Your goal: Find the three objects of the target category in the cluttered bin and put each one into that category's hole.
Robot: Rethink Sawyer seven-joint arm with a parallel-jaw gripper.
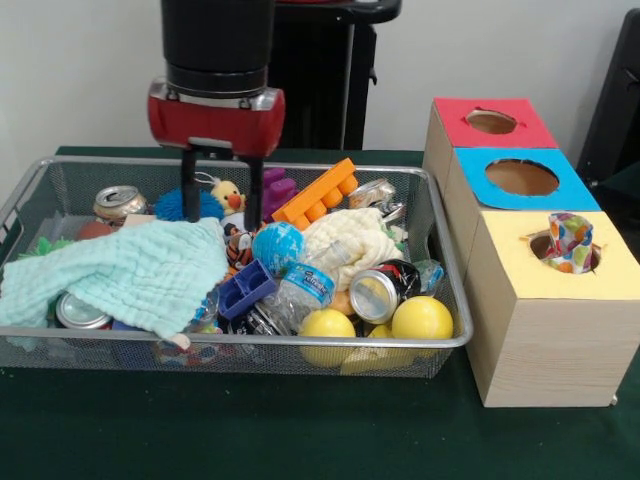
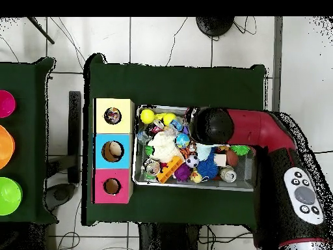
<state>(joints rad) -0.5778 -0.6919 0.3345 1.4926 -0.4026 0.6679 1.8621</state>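
The silver wire-mesh bin (image 1: 300, 342) is full of clutter. My gripper (image 1: 222, 216) hangs open and empty over its front middle, with its fingertips (image 1: 253, 222) above the toys, beside a mint-green waffle cloth (image 1: 120, 272). One polka-dot cloth (image 1: 570, 240) sticks up out of the hole in the yellow-topped box (image 1: 545, 330). It also shows in that hole in the overhead view (image 2: 112, 116). No other polka-dot cloth shows in the bin. In the overhead view the arm (image 2: 211, 125) covers the gripper and part of the bin (image 2: 195, 187).
In the bin lie a cream waffle cloth (image 1: 350, 240), yellow balls (image 1: 422, 318), cans (image 1: 378, 295), a plastic bottle (image 1: 300, 288), an orange brick (image 1: 318, 195), a blue spiky ball (image 1: 178, 205) and a yellow duck (image 1: 229, 195). The blue-topped box (image 1: 520, 177) and red-topped box (image 1: 492, 122) stand behind the yellow one.
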